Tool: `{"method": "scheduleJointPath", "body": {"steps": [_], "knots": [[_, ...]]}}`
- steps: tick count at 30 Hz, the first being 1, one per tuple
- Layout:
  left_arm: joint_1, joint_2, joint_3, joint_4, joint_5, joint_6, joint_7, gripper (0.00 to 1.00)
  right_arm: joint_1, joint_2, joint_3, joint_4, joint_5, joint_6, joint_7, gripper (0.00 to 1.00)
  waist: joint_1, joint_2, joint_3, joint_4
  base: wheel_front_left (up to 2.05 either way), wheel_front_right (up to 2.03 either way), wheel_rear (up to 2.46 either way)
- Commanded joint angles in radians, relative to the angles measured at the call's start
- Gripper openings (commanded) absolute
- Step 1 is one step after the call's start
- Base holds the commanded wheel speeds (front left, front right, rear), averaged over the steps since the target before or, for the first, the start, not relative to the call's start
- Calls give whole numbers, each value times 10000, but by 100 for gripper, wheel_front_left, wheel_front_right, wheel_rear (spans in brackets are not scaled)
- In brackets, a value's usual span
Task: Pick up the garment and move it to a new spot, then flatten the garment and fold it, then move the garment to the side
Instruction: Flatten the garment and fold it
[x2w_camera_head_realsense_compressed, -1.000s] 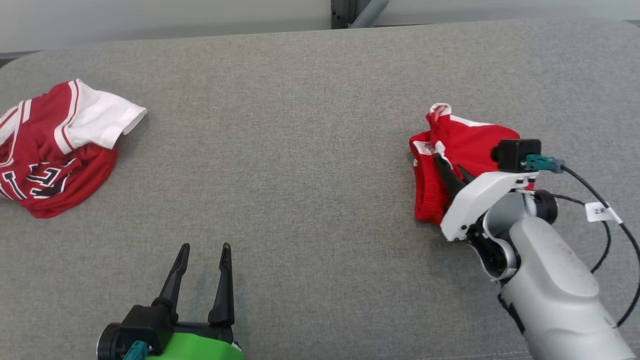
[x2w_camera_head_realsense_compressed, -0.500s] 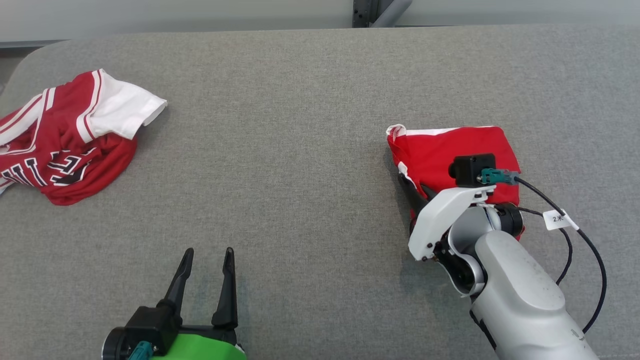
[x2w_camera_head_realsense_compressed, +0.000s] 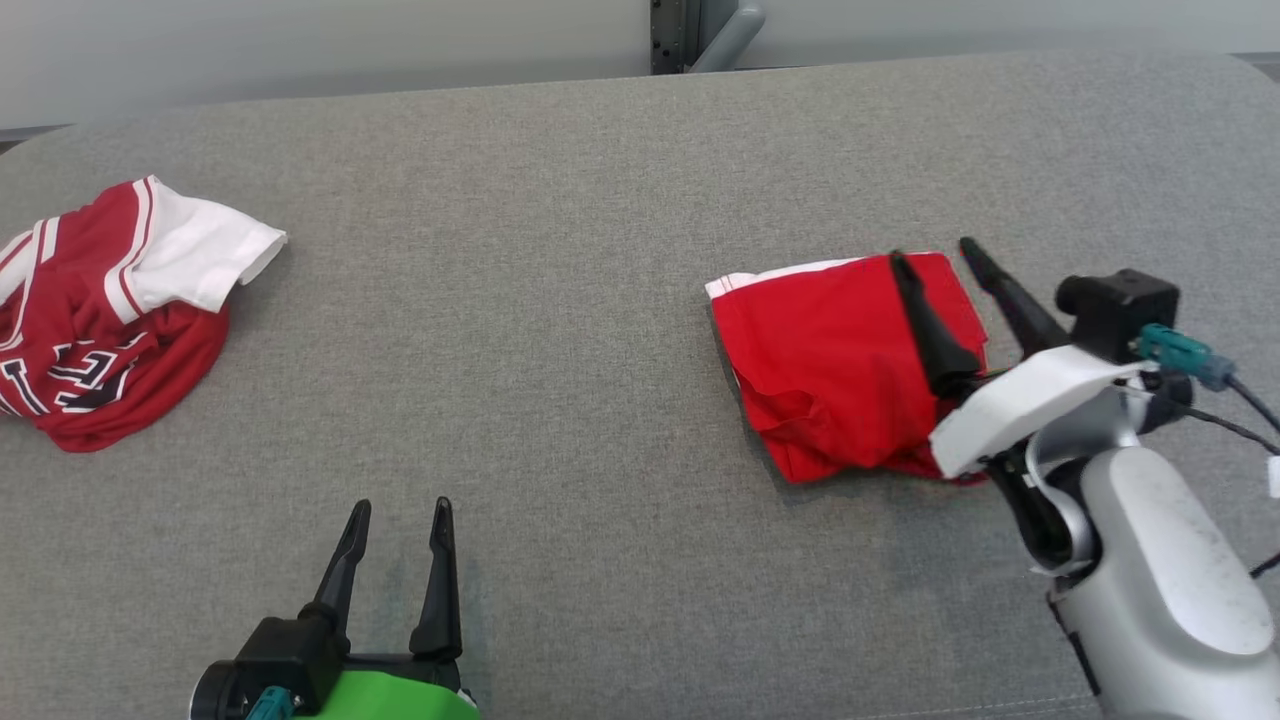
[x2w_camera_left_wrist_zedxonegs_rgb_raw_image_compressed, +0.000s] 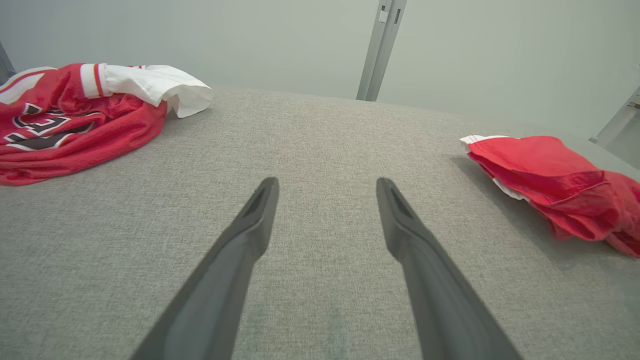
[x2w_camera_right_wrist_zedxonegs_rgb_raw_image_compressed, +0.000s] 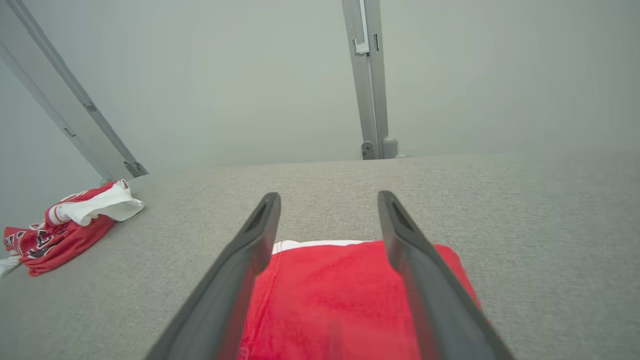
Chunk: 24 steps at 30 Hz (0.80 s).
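Shorts (x2w_camera_head_realsense_compressed: 830, 370), red with a white hem, lie folded flat on the right half of the grey surface (x2w_camera_head_realsense_compressed: 560, 250). The right gripper (x2w_camera_head_realsense_compressed: 932, 250) hangs over their right edge, fingers spread wide and gripping nothing, tips reaching past the far hem. The left gripper (x2w_camera_head_realsense_compressed: 400, 504) rests near the front edge, also spread wide and empty. A crumpled jersey (x2w_camera_head_realsense_compressed: 100, 330) sits far left, well apart.

the garment (x2w_camera_head_realsense_compressed: 830, 370) lies on the right part of the worktop (x2w_camera_head_realsense_compressed: 560, 250); the jersey (x2w_camera_head_realsense_compressed: 110, 310) lies well apart from it, at the left edge. the right hand (x2w_camera_head_realsense_compressed: 932, 250) is over the garment's right edge, the left hand (x2w_camera_head_realsense_compressed: 400, 505) near the front edge, left of centre. a post (x2w_camera_head_realsense_compressed: 690, 35) stands behind the far edge.
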Motion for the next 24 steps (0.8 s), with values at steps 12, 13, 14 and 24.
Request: {"method": "scheduleJointPath", "body": {"steps": [12,13,14,24], "knots": [[-119,13,-127,-13,-104,-51,-27,100,405,-129,-1120,1001,-829,-5,-822,0,0,49,262,170,0,0,0],[-178,14,-154,9,-116,-61,-27,100,294,-161,-984,1268,-880,-7,-872,0,0,49,295,205,0,0,0],[-232,13,-178,26,-131,-65,-27,100,177,-214,-780,1534,-1040,-5,-955,0,0,49,324,245,0,0,0],[-234,13,-155,97,-204,5,-27,100,-53,154,1215,3520,-1103,-8,-2526,0,0,49,382,726,0,0,0]]}}
